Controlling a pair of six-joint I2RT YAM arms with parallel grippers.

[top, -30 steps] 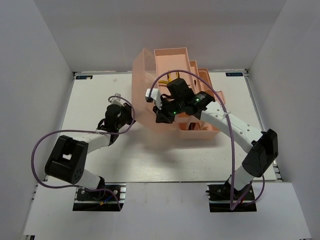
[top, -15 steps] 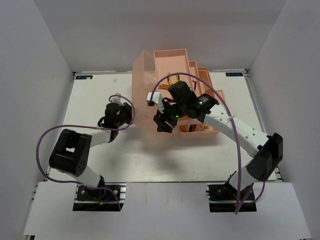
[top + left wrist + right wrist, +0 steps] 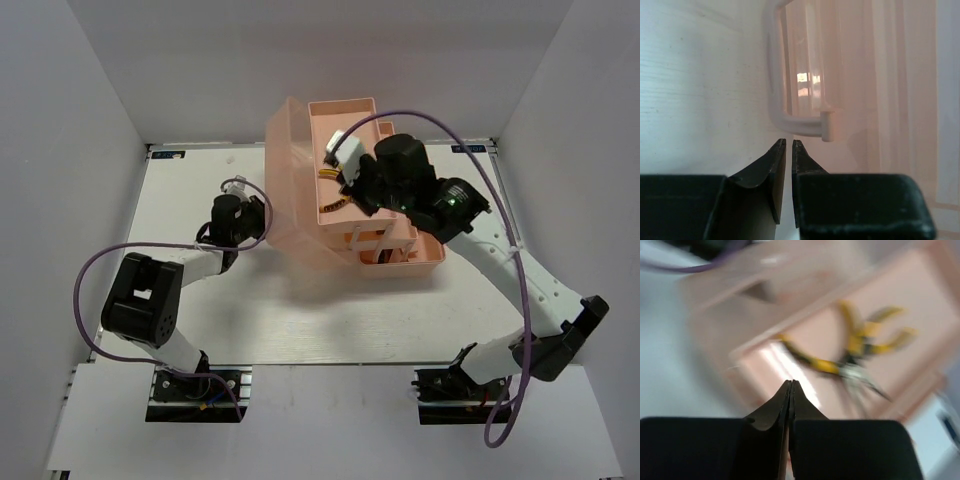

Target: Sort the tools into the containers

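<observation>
The salmon-pink toolbox (image 3: 395, 262) stands at the table's middle with its lid (image 3: 285, 190) tilted open to the left. Two yellow-handled pliers (image 3: 334, 190) lie in its upper trays; the blurred right wrist view shows them too (image 3: 860, 342). My right gripper (image 3: 346, 178) hovers over those trays, shut and empty (image 3: 791, 385). My left gripper (image 3: 262, 218) sits beside the lid, jaws almost closed on nothing (image 3: 788, 144), just below the white lid handle (image 3: 777, 95). The screwdriver, hex keys and green-black tool are out of view.
White walls enclose the table (image 3: 190, 300) on the left, back and right. A purple cable (image 3: 95, 270) loops beside the left arm and another (image 3: 500, 200) arcs over the right arm. The toolbox's pink wall (image 3: 880, 75) fills the right of the left wrist view.
My right arm rose from the lid's lower front edge and swung back and right over the toolbox trays. My left gripper edged slightly toward the lid.
</observation>
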